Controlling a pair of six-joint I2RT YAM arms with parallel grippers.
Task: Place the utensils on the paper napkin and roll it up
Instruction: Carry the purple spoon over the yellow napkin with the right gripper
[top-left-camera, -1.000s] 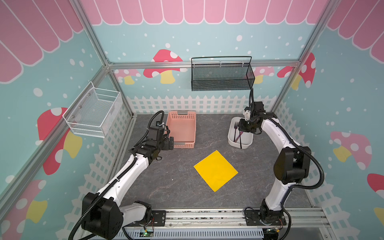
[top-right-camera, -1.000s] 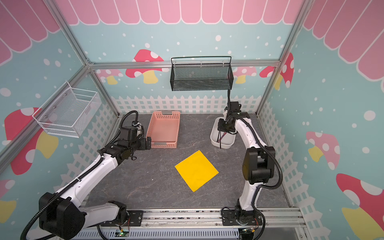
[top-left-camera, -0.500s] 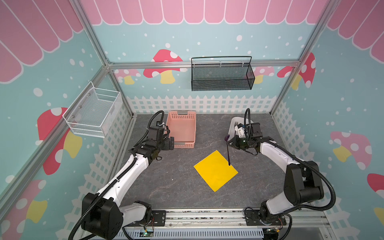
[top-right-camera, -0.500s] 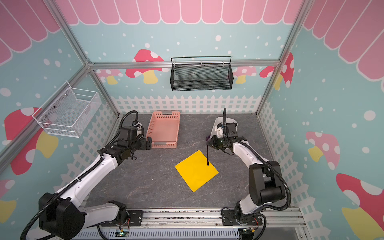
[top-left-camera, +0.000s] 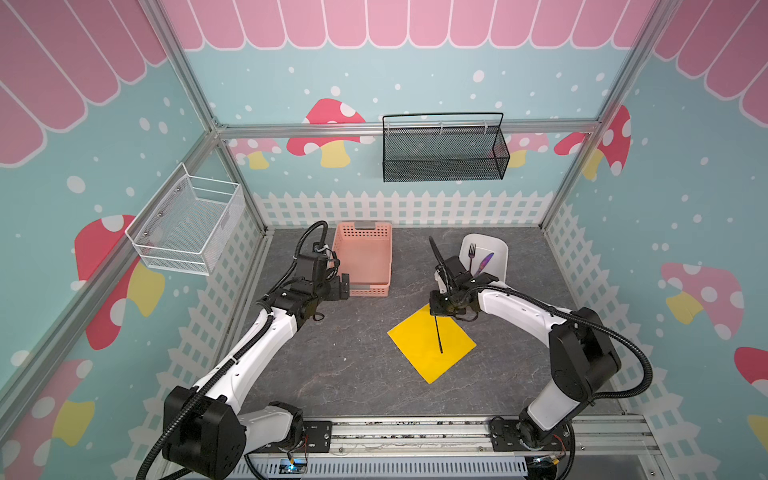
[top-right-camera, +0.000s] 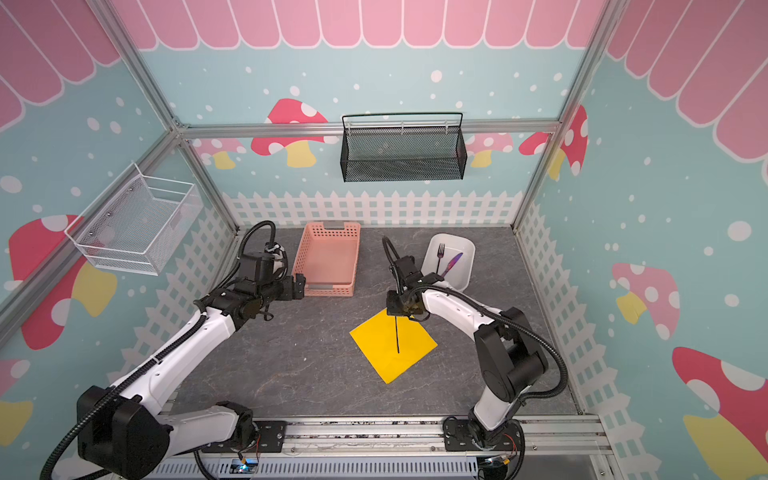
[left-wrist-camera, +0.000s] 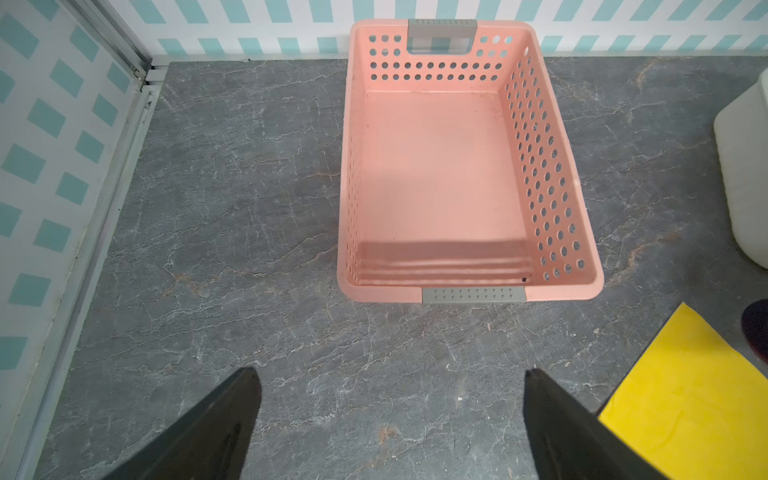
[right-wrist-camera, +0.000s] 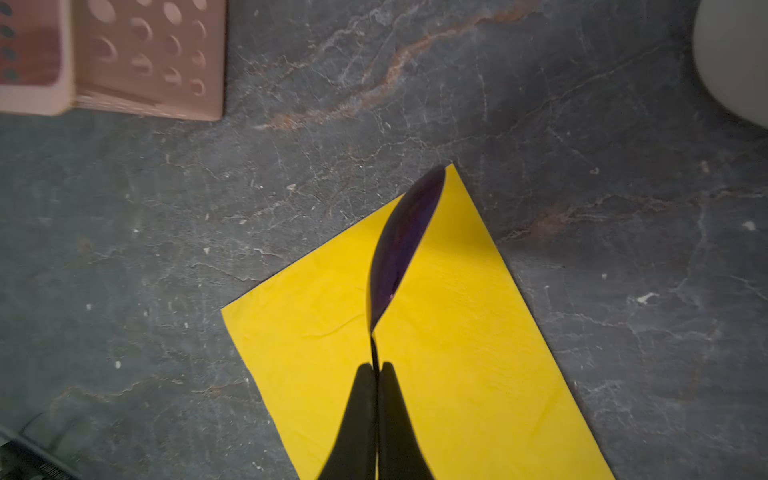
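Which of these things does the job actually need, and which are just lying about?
Needed: spoon, napkin, fork, knife.
Lying about: pink basket, black basket, white wire basket, white tub.

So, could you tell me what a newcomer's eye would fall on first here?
The bright yellow paper napkin lies on the dark table. The right pincer, shut on the dark purple spoon, holds it over the napkin. Behind, the fork and knife lie in a white bin.

Grey marbled tabletop (top-left-camera: 332, 365) below me bears: yellow paper napkin (top-left-camera: 415, 345), pink basket (top-left-camera: 365, 262), white tub (top-left-camera: 496, 266).
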